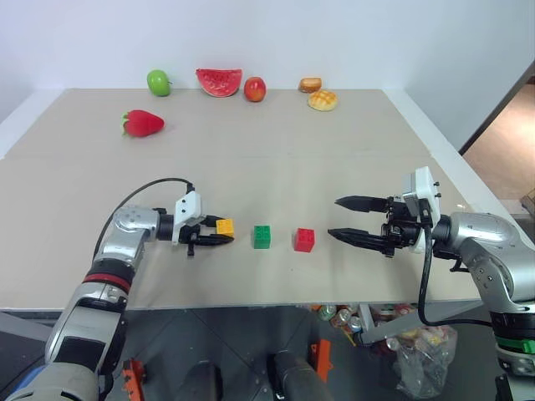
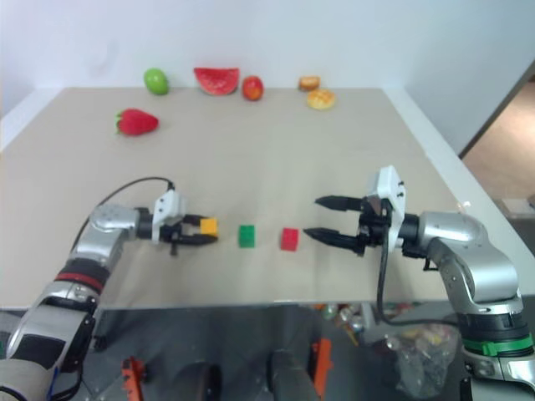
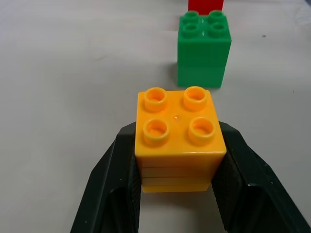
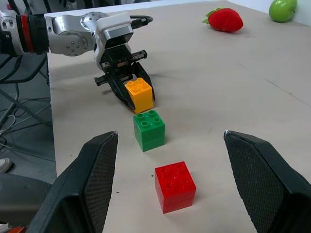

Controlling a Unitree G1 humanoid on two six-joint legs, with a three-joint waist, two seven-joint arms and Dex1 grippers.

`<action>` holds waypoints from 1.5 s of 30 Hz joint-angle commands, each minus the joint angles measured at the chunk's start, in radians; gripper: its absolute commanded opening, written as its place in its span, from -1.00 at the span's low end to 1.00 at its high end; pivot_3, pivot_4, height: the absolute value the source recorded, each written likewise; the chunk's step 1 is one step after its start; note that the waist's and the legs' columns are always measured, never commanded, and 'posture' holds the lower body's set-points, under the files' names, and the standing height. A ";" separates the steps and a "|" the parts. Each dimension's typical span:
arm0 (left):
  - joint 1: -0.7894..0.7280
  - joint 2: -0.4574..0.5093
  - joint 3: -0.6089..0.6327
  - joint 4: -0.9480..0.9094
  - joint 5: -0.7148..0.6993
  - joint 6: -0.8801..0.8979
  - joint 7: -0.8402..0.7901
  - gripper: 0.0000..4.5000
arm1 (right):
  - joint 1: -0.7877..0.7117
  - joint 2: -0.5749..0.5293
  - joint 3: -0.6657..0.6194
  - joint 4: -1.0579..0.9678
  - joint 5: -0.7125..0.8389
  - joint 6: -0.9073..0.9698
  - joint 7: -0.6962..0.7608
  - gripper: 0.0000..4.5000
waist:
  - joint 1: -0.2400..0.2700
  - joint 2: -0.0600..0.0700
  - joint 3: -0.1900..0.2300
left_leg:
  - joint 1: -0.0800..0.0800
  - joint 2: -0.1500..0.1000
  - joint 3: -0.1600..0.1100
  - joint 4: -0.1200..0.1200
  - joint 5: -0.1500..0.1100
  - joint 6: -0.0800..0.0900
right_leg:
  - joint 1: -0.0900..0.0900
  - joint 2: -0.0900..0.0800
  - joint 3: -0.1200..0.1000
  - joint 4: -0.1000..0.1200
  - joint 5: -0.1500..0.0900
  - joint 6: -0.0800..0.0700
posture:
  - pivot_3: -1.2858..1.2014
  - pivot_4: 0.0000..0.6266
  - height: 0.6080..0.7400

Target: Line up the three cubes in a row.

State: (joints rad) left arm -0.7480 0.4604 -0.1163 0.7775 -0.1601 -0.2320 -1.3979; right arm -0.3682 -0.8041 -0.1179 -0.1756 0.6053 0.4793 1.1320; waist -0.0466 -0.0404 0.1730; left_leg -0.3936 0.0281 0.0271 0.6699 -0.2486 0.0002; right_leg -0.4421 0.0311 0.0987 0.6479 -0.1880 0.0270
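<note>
The left hand [image 1: 219, 233] is pinching the yellow-orange cube [image 1: 225, 226] low over the surface [image 1: 334, 150]. Just beside it stands the green cube [image 1: 262, 236], then the red cube [image 1: 304, 240], all three in one row. The right hand [image 1: 343, 219] is spread wide, near the red cube, apart from it.

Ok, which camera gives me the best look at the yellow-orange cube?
The left wrist view: the yellow-orange cube sits close up between the left gripper fingers, studs plain. The right wrist view shows it farther off beside the green cube; both eye views show it small.
</note>
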 commanded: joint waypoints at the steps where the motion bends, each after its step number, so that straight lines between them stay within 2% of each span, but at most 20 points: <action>1: -0.019 -0.006 0.016 0.002 -0.018 -0.017 -0.025 -0.40 | -0.005 -0.012 -0.028 -0.028 0.010 -0.003 -0.002 0.60 | 0.000 0.000 0.000 | 0.000 0.000 0.000 0.000 0.000 0.000 | 0.000 0.000 0.000 0.000 0.000 0.000 | 0.03 -0.52 1.00; 18: 0.020 0.034 0.057 -0.001 -0.055 0.006 -0.086 -0.40 | -0.017 -0.012 -0.015 -0.007 -0.008 -0.013 0.002 0.60 | 0.000 0.000 0.000 | 0.000 0.000 0.000 0.000 0.000 0.000 | 0.000 0.000 0.000 0.000 0.000 0.000 | 0.03 -0.52 1.00; 26: 0.027 0.024 0.047 -0.005 -0.049 0.000 -0.094 -0.40 | -0.027 -0.013 -0.013 0.004 -0.018 -0.016 0.012 0.60 | 0.000 0.000 0.000 | 0.000 0.000 0.000 0.000 0.000 0.000 | 0.000 0.000 0.000 0.000 0.000 0.000 | 0.03 -0.52 1.00; 28: 0.019 0.020 0.040 0.019 -0.035 -0.016 -0.092 0.06 | -0.024 -0.013 -0.015 0.002 -0.019 -0.016 0.012 0.60 | 0.001 0.000 0.000 | 0.000 0.000 0.000 0.000 0.000 0.000 | 0.000 0.000 0.000 0.000 0.000 0.000 | 0.03 -0.52 1.00; 32: 0.002 0.006 0.048 0.061 -0.024 -0.048 -0.056 0.63 | -0.017 -0.014 -0.022 -0.005 -0.017 -0.013 0.007 0.60 | 0.001 0.000 0.000 | 0.000 0.000 0.000 0.000 0.000 0.000 | 0.000 0.000 0.000 0.000 0.000 0.000 | 0.03 -0.52 1.00; 39: 0.003 0.039 0.068 0.080 -0.022 -0.089 -0.052 0.63 | -0.013 -0.017 -0.027 -0.008 -0.015 -0.010 0.004 0.60 | 0.000 0.000 0.000 | 0.000 0.000 0.000 0.000 0.000 0.000 | 0.000 0.000 0.000 0.000 0.000 0.000 | 0.03 -0.52 1.00; 45: 0.106 0.163 0.102 -0.090 -0.078 0.000 -0.111 0.63 | -0.016 -0.021 -0.029 -0.004 -0.012 -0.008 0.008 0.60 | -0.003 0.000 0.000 | 0.001 0.002 0.000 -0.001 0.000 0.000 | 0.000 0.001 0.000 0.000 0.000 -0.001 | 0.03 -0.52 1.00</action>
State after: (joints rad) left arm -0.6669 0.5844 -0.0406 0.7652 -0.2030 -0.2658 -1.4811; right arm -0.3715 -0.8074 -0.1175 -0.1602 0.5837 0.4775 1.1339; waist -0.0499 -0.0404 0.1730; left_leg -0.3929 0.0299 0.0270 0.6692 -0.2487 0.0003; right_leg -0.4425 0.0320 0.0984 0.6484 -0.1883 0.0260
